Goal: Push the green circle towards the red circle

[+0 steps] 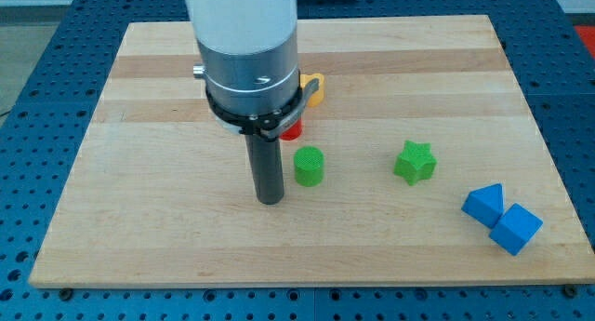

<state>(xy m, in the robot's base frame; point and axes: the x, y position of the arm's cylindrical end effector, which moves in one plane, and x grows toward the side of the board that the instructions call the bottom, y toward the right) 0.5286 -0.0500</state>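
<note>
The arm carries no jaws, only a rod; its tip (270, 200) rests at centre frame, just lower-left of the green circle (309, 166). The red circle (293, 129) peeks out just above. Better to swing beneath the green one, then push upward.

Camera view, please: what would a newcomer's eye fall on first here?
The big white and grey arm at the view's top centre, ending in a dark rod, dominates the wooden board. My tip sits just left of the green circle block; the red circle block peeks out behind it. Two blue blocks touch at lower right.
</note>
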